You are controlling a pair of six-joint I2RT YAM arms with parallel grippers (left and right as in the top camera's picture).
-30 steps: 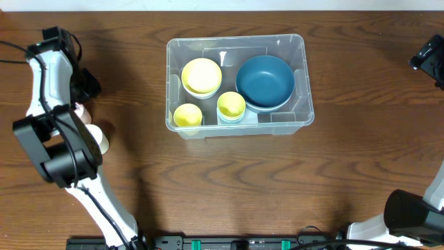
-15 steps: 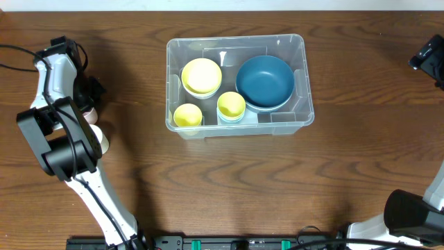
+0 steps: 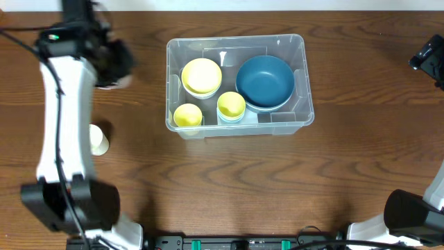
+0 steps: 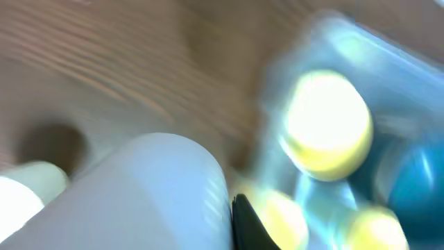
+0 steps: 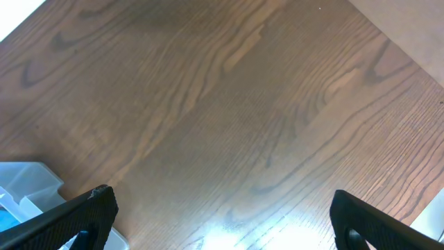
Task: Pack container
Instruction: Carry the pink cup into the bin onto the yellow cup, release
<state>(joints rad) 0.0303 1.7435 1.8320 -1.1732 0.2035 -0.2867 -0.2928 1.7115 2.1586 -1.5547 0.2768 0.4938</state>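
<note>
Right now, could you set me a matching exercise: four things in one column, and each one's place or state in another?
Things:
1. blue bowl
2. cream cup
3. left gripper
4. right gripper

Places or states:
A. open above the table
B. inside the container, right side
C. on the table, left of the container
D. shut on a pale cup

Pairs: 1-B; 2-C; 3-D; 4-A

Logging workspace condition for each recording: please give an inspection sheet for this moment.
Surface: brown wooden table.
Job's things: clear container holding a blue bowl, a yellow bowl, a small yellow cup and a second yellow cup.
Clutter: cream cup on the table, left of the container.
End effectors: left end effector shut on a pale cup, blurred; right end effector open, empty.
Cables: black cable at far left.
Surroundings: pale strip beyond the table's far edge.
</note>
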